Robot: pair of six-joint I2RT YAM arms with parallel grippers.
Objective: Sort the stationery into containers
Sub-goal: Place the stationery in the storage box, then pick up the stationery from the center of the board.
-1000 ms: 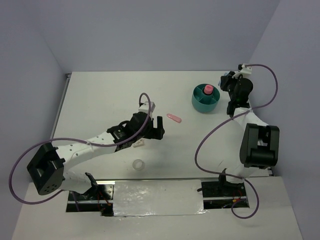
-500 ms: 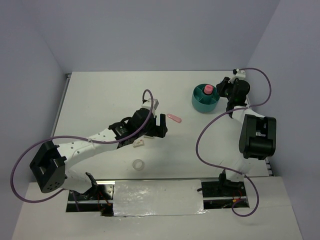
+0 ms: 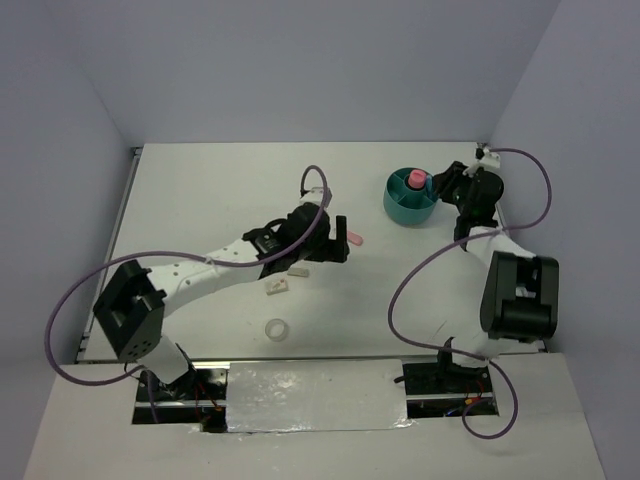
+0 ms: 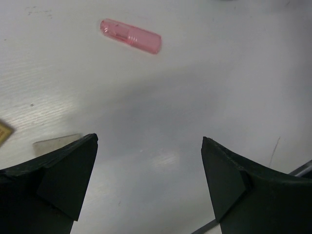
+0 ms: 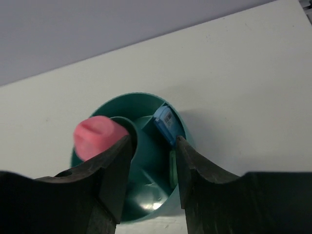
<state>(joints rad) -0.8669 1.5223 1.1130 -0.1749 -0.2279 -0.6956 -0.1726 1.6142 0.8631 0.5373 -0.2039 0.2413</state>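
— Fingers on the left gripper (image 4: 148, 140)?
— Spread wide, empty, well above the table (image 4: 234, 73). The pink stick (image 4: 130, 36) lies flat, upper left of the wrist view, apart from them.
— How will it handle?
— Likely light, stiff, smooth, prone to roll; pinch across its middle.
— Right gripper (image 5: 152, 163)?
— Partly parted, holding nothing, above the teal organizer (image 5: 134, 96), upper right of the overhead view.

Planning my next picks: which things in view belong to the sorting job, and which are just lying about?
Job: teal organizer, holding pink tube, blue stick, green stick; unsorted: pink stick, white block, tan block, clear ring.
Lying about: purple cables, shiny sheet at the near edge.
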